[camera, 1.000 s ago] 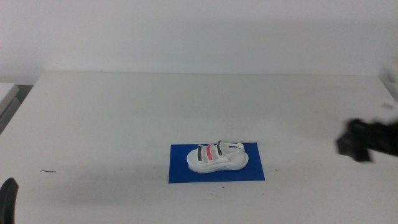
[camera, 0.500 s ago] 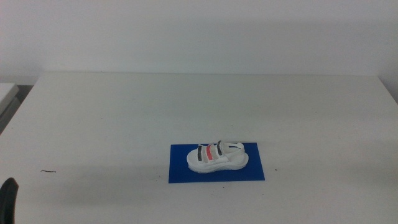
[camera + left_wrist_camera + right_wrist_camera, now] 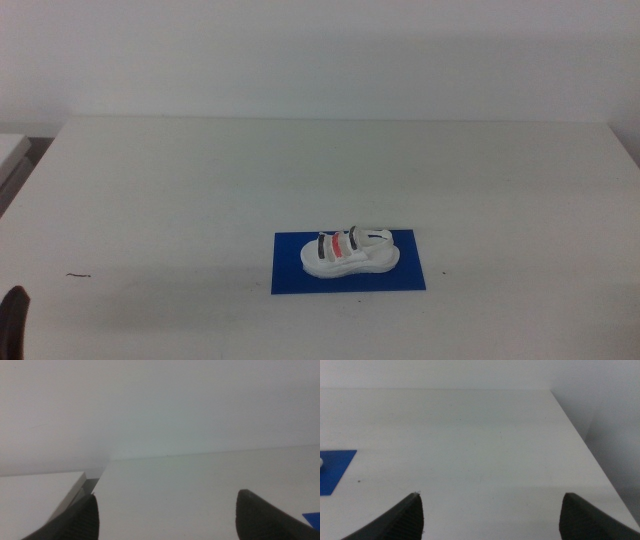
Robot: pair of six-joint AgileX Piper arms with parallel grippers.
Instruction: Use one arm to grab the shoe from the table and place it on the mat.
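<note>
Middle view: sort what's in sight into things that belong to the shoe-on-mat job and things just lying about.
Part of the job:
- shoe, resting on the mat
- mat, blue, flat on the table
- table
- left end effector, open, at the near left edge
- right end effector, open, out of the middle view

Lying about:
- small dark mark on the table

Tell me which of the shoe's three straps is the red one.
The middle strap on the shoe. It is red, and a dark strap sits on each side of it. The shoe rests on the blue mat.
</note>
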